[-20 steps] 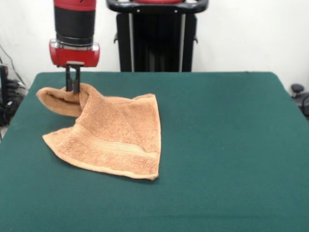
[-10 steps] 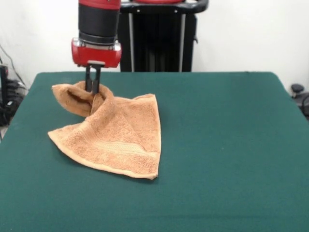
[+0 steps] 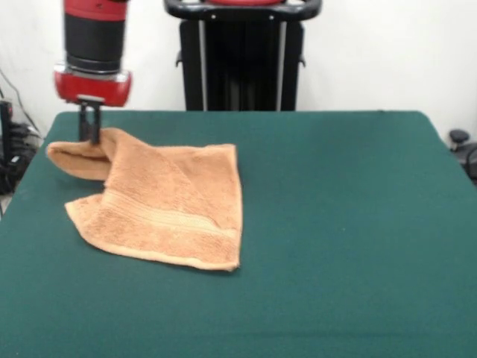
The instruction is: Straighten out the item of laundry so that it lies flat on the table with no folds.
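just then my black two-fingered gripper (image 3: 89, 134) was clamped on a raised corner of the small orange-tan terry towel (image 3: 168, 205), fingers pressed together on the cloth. that pinched corner stood up off the dark green felt table (image 3: 350, 224) and curled into a loose fold beside the fingers. below it, the towel's remaining cloth lay spread on the table, its woven band stripe showing near the lower edge.

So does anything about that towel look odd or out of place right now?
Yes. The towel is not flat: the gripper pinches one corner up off the table, leaving a curled loop there and a diagonal fold across the cloth.
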